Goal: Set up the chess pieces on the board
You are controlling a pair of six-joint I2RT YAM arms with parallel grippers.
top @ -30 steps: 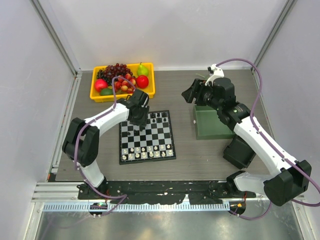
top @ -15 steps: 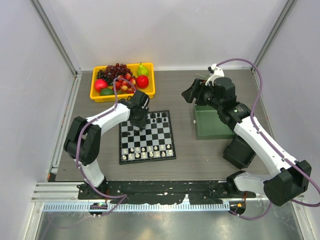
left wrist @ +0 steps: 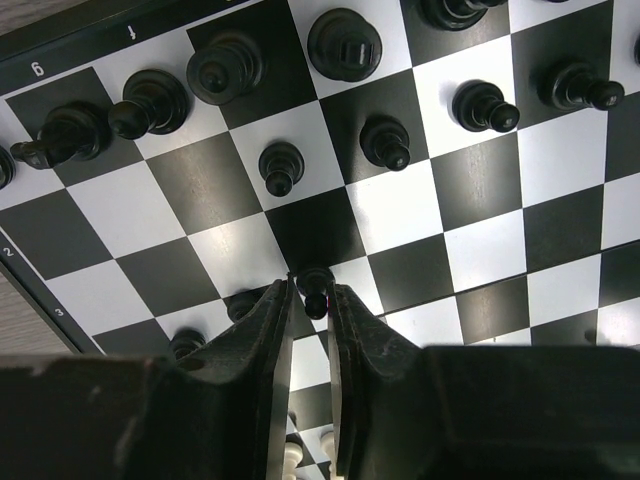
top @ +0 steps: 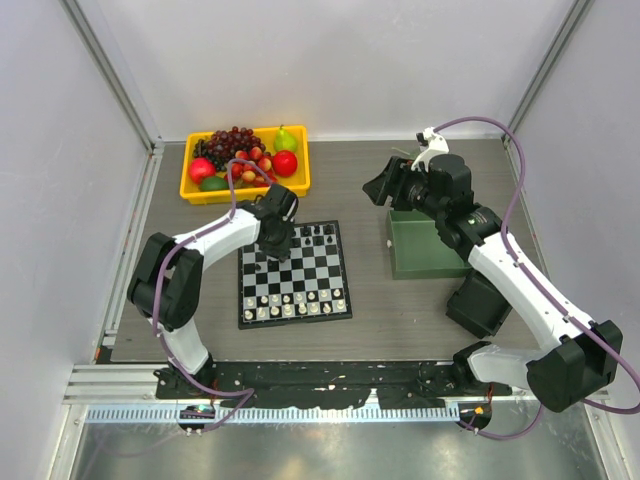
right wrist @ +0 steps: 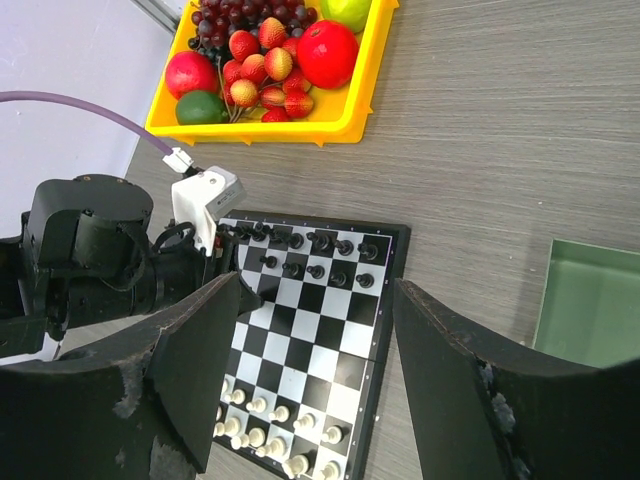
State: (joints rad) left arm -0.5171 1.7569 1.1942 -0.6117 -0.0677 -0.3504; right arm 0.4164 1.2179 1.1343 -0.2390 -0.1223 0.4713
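Yellow tray (right wrist: 280,130): fruit (right wrist: 265,60). Left end effector (left wrist: 311,300) straddles black pawn (left wrist: 316,283), grip unclear; right end effector (right wrist: 318,290) spread, empty.

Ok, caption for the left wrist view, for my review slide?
Left pincer brackets a black pawn on the board, with more black pieces standing on the squares beyond.

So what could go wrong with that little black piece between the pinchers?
The left gripper has the black pawn only at its very fingertips, so the pawn might slip out or tip over. It is hard to tell if the pawn is squeezed tight yet. Another black piece stands right beside the gripper and could get knocked over.
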